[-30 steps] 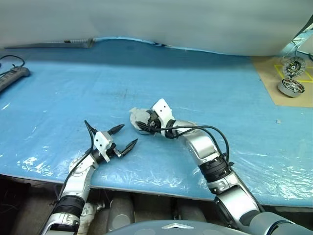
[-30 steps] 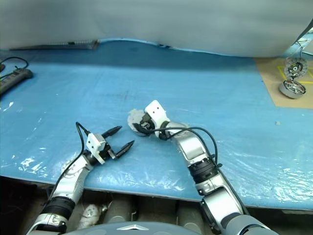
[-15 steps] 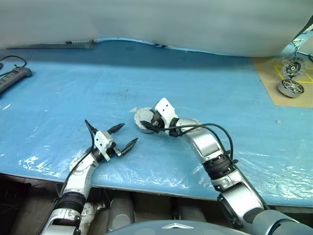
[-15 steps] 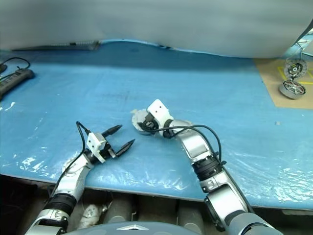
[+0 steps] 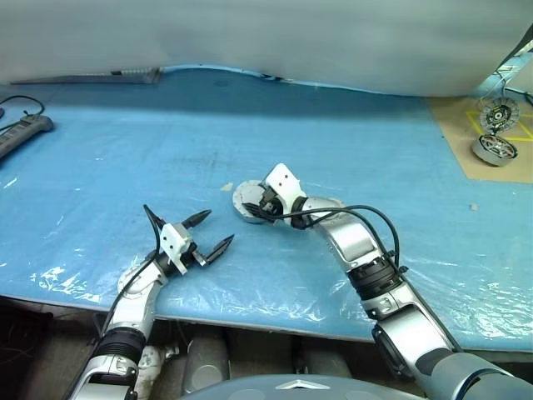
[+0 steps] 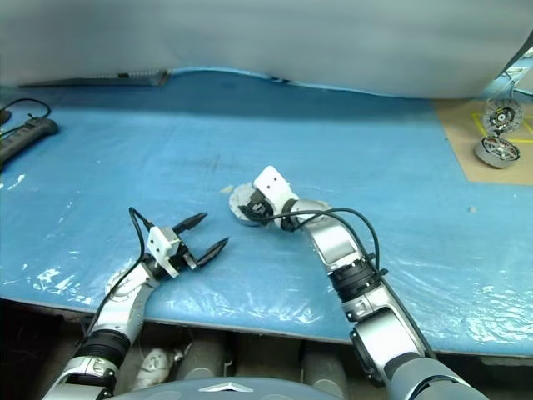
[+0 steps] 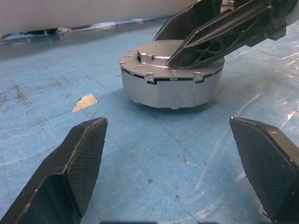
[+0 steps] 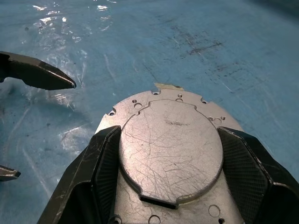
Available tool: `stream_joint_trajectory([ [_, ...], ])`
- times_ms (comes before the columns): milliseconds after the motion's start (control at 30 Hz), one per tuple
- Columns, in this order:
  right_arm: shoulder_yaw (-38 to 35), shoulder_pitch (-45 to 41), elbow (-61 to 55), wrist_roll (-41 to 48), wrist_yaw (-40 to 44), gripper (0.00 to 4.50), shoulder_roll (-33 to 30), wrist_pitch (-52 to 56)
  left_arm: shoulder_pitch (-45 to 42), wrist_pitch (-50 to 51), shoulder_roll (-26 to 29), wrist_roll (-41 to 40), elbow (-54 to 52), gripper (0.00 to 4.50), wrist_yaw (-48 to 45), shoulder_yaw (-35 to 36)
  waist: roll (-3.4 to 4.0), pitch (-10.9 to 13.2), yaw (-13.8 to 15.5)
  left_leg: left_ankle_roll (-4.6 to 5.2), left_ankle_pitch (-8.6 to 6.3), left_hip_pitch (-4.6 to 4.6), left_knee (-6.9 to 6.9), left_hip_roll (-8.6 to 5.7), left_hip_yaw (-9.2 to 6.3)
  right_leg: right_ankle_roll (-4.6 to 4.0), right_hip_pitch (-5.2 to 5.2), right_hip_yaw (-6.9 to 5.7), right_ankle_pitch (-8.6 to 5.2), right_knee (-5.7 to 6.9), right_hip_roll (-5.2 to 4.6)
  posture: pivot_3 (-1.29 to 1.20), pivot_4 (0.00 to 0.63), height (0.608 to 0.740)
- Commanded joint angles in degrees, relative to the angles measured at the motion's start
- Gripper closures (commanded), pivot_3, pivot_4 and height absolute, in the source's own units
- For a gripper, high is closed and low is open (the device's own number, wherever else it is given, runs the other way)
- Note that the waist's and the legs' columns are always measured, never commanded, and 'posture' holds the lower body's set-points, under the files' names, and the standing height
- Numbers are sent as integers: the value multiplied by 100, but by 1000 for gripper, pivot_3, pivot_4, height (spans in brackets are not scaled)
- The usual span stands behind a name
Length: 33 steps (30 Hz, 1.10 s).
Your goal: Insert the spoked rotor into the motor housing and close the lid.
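Observation:
The motor housing (image 7: 170, 91), a silver-grey drum, stands on the blue sheet at mid-table. The lid (image 8: 170, 144), a scratched grey disc with a notched edge, lies flat on top of it. My right gripper (image 5: 254, 204) reaches over from the right, shut on the lid, its black fingers (image 8: 105, 163) flanking the lid's raised round centre. My left gripper (image 5: 208, 233) hovers low near the table's front, left of the housing and apart from it, open and empty, pointing at the housing. The spoked rotor is on the brown board at the far right.
A brown board (image 5: 466, 162) at the far right carries two round wheel-like parts (image 5: 495, 148). A power strip (image 5: 21, 133) lies at the far left. A small tan scrap (image 5: 226, 186) lies beside the housing. The table's front edge runs just below my left gripper.
The lid, tilted in my right gripper a second ago, now lies level on the housing. The right wrist has rolled and drifted slightly right. The left gripper has kept still.

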Motion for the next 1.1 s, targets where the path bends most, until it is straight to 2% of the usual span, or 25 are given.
stream_joint_trajectory([
  [33,179,24,90,-157,164,1549,-110,-67,95,140,69,28,149,0,72,111,1,-1,0,0,0,1,0,0,0,0,1,0,0,-1,0,0,150,740],
  [300,244,-33,262,-293,247,1549,-205,-83,38,-20,45,56,462,0,21,122,12,-8,-1,0,0,6,-1,0,0,0,6,1,-1,-3,0,0,150,740],
  [500,197,-71,620,-330,69,1549,-92,-157,-8,-162,19,69,637,0,9,99,18,-16,0,8,-5,52,-30,-6,2,0,28,14,-3,-5,-1,0,150,740],
  [700,161,-114,687,-312,-30,1549,-24,427,12,-27,-23,144,354,0,152,15,27,-30,0,12,-7,75,-73,-17,4,4,30,23,-7,-10,-5,0,150,740],
  [867,291,-136,803,-511,-94,1549,-121,485,83,119,-27,187,75,0,235,-28,21,-42,-2,14,-9,77,-73,-18,4,13,32,25,-12,-18,-5,0,150,740],
  [967,158,-66,574,-200,75,1549,-47,769,136,227,-31,211,-133,0,291,-60,21,-45,-3,14,-9,77,-74,-18,5,32,32,28,-23,-25,-5,0,150,740],
  [1033,525,-104,754,-735,-135,1549,-261,450,175,319,-43,221,-303,0,329,-87,22,-47,0,12,-8,73,-75,-19,5,25,32,29,-19,-33,-5,0,150,740],
  [1100,461,-51,717,-612,-101,1549,-218,462,202,385,-62,237,-422,0,350,-116,24,-54,4,10,-7,74,-76,-19,6,5,39,28,-8,-46,-5,0,150,740],
])
